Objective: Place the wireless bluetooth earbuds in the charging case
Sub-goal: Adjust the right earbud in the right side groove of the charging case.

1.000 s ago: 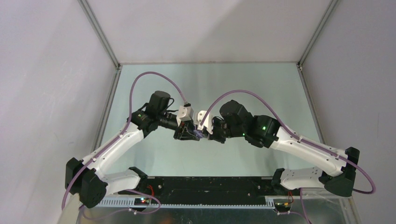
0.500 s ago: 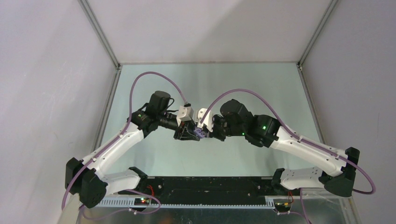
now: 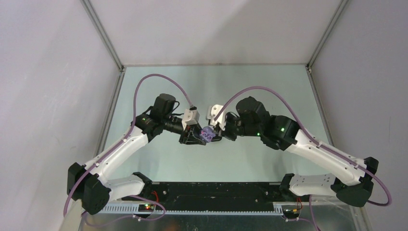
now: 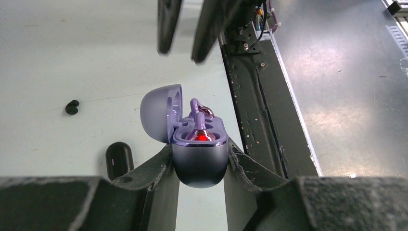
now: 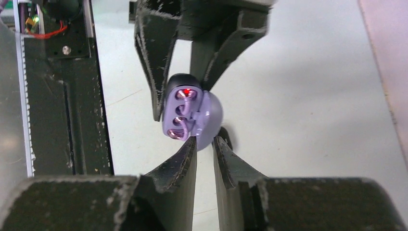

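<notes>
My left gripper is shut on the dark lower shell of a lilac charging case, held above the table with its lid swung open to the left. Two pale lilac earbuds sit in its wells, and a red light glows at the nearer one. In the right wrist view the case faces my right gripper, which is open by a narrow gap with nothing between its fingers, its tips just short of the lid. A black earbud lies loose on the table.
A black oval case, closed, lies on the table below left of the held case. The black base rail and a metal plate run along the near edge. Both arms meet at mid-table.
The right gripper has drawn back from the lilac case, up and to the right, and its jaws have parted a little. The left gripper and the case have stayed put.
</notes>
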You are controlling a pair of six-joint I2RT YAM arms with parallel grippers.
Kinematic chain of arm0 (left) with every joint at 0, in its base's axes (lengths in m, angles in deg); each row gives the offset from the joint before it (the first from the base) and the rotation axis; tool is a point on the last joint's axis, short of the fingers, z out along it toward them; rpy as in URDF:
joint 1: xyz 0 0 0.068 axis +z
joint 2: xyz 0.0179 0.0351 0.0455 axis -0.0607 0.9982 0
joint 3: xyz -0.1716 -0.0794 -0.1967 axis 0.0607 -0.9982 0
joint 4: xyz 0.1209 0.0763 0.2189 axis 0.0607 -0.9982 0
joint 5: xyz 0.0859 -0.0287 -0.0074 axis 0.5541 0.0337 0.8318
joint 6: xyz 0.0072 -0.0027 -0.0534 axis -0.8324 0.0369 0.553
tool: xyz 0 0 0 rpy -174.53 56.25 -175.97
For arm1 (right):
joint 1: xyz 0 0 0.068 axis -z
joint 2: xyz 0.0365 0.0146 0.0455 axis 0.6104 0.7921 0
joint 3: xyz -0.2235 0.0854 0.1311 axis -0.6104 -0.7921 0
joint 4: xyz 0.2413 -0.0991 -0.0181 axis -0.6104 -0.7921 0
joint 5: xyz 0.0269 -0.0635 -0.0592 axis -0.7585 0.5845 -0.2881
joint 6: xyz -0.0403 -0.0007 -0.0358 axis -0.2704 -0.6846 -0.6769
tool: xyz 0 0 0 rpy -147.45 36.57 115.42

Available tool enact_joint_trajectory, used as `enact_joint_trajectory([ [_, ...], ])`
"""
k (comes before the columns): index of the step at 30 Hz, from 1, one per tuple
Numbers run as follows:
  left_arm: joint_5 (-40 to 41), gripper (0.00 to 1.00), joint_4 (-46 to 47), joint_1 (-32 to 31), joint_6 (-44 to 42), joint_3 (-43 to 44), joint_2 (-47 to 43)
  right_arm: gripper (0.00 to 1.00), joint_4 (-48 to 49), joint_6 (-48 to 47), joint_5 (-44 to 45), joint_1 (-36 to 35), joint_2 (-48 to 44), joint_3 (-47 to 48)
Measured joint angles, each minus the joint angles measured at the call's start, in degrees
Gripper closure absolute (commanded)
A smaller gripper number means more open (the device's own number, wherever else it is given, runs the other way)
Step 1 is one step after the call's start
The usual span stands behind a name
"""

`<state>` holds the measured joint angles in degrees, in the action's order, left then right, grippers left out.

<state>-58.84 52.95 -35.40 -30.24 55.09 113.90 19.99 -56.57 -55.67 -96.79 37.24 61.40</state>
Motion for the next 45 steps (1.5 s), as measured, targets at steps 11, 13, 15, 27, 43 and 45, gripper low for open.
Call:
enact_joint_trajectory([
  [11,-0.46,0.96,-0.11,0.0,0.0,0.0,0.0,0.93,-0.81,-0.74,-3.85,1.31,-0.09,1.01],
  [13,-0.48,0.96,-0.11,0.0,-0.02,0.0,0.0,0.93,-1.16,-1.27,-4.39,1.14,0.44,0.98],
  [15,-0.61,0.96,-0.11,0.0,-0.02,0.0,0.0,0.93,-1.42,-1.7,-4.52,0.9,0.96,0.94],
  [27,-0.85,0.96,-0.35,0.0,0.0,0.0,0.0,0.93,-2.56,-2.67,-5.33,-0.11,3.19,-0.02],
  [43,-0.87,0.96,-1.38,0.0,-0.02,0.17,0.0,0.93,-4.26,-3.69,-9.68,-0.74,3.58,-0.35],
  [45,-0.87,0.96,-1.38,0.0,-0.02,0.33,0.0,0.91,-4.48,-3.85,-10.45,-0.74,3.58,-0.35],
])
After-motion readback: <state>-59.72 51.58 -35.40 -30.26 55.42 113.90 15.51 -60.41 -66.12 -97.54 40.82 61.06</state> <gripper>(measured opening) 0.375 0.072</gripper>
